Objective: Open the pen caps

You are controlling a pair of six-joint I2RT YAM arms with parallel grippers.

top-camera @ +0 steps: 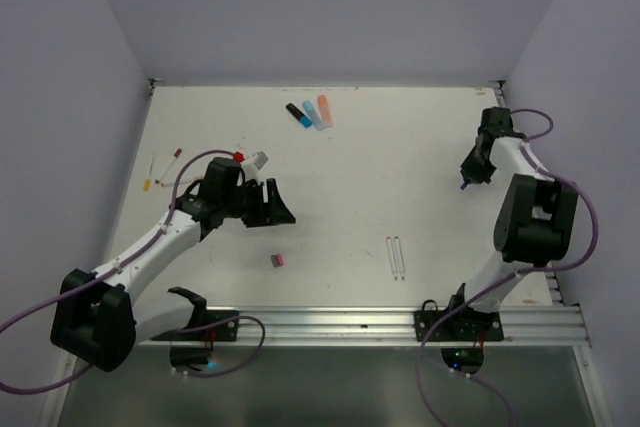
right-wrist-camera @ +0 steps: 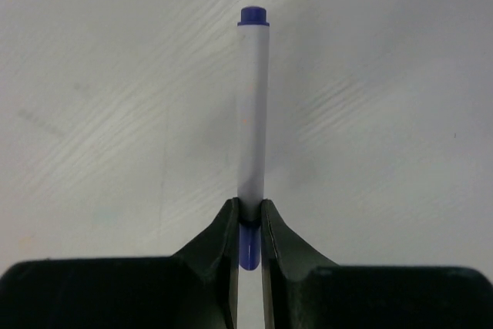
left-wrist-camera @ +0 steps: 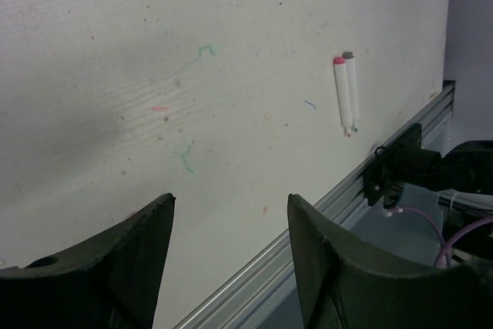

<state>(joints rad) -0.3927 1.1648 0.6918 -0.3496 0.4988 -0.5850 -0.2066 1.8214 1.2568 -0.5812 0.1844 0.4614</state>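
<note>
Hovering by the counter's [top-camera: 420, 147] right edge, the right gripper [top-camera: 468, 178] clamps a blue-tipped white pen [right-wrist-camera: 252, 113] in its jaws; the left gripper [left-wrist-camera: 231, 204] gapes over open counter.

The left arm [top-camera: 150, 242] and right arm [top-camera: 490, 277] share 1 build: white tubular links [top-camera: 515, 152] joined by bulky black joint housings [top-camera: 95, 312]. The left gripper [left-wrist-camera: 231, 213] has 2 matte black fingers [left-wrist-camera: 131, 260], broad and curved, narrowing to blunt tips; a round hole sits in the black body just behind 1 of them. On the right gripper [right-wrist-camera: 249, 213] the 2 fingers [right-wrist-camera: 216, 240] are the same black, flaring out of a flat black block behind them. Behind each set of fingers a thin purple cable [top-camera: 595, 217] loops along the arm to a black base plate [top-camera: 455, 325] carrying small lit indicators.
</note>
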